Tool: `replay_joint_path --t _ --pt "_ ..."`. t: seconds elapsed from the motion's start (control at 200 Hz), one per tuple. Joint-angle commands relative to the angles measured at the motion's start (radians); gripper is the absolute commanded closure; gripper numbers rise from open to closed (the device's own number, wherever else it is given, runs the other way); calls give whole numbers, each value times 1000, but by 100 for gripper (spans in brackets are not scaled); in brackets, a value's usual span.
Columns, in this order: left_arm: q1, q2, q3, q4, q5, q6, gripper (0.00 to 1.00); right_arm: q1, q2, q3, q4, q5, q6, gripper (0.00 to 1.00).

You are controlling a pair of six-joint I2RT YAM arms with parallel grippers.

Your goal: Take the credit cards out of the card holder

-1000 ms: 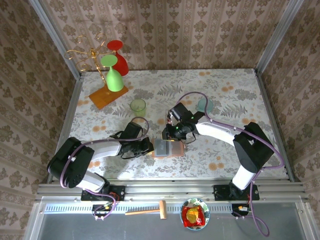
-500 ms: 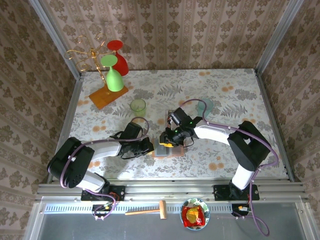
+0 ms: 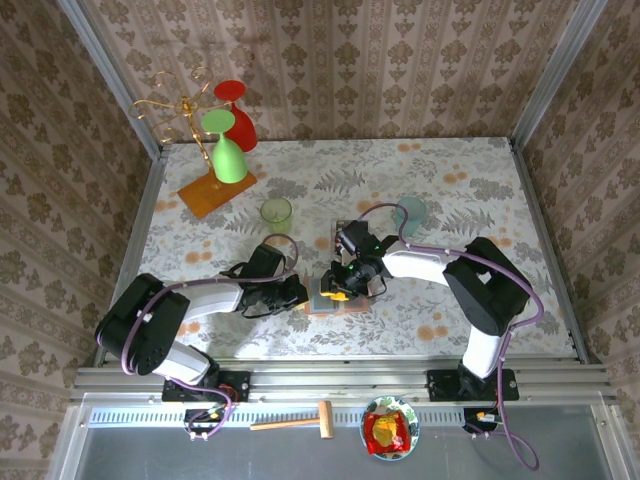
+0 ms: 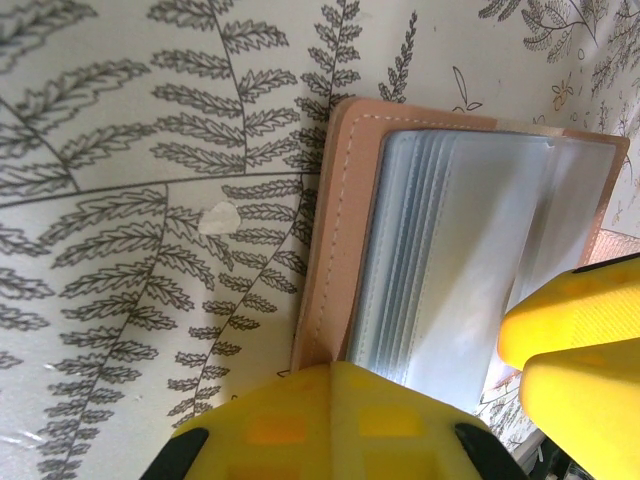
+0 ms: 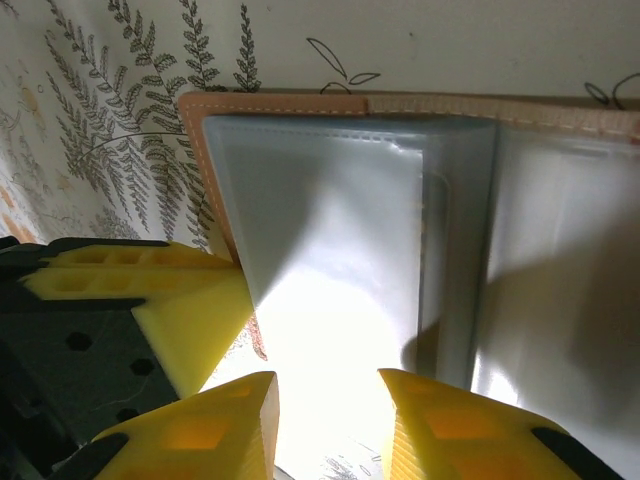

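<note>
Two grippers crowd the card holder [image 3: 328,302], which lies open and flat on the floral table [image 3: 470,170], just below the middle of the overhead frame. From up there they cover most of it.

Your right gripper [image 5: 325,425] is spread. Its two yellow fingertips [image 5: 200,435] stand apart at the bottom of its own wrist view, with the grey-blue sleeve showing in the gap. Whether they touch the sleeve or hang just above it, you cannot tell.

Your left gripper [image 4: 330,420] sits at the holder's tan border, at the bottom of the left wrist frame. Its yellow tip reads as one mass cut off by the frame edge, and it is closed.

The stacked sleeves look cloudy and washed by glare, and whether credit cards sit inside them is too hard to make out. In the right wrist view the holder's right part runs off the frame.
</note>
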Motion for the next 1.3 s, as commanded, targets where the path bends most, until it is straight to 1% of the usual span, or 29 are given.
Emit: replay_joint_path --t 0.0,0.295,0.575,0.88,1.295 --pt "-4 17 -16 -23 -4 -10 93 7 14 36 -45 21 -28 67" --pt "-3 16 -18 -26 -4 -9 93 7 31 42 -53 35 -40 67" --pt "-4 14 -21 -26 -6 -11 93 7 25 41 -106 93 -72 67" --pt "-3 17 -20 -29 -6 -11 93 6 8 28 -108 116 -75 68" --pt "0 -3 0 -66 -10 2 93 -16 -21 -40 -16 63 -60 69"
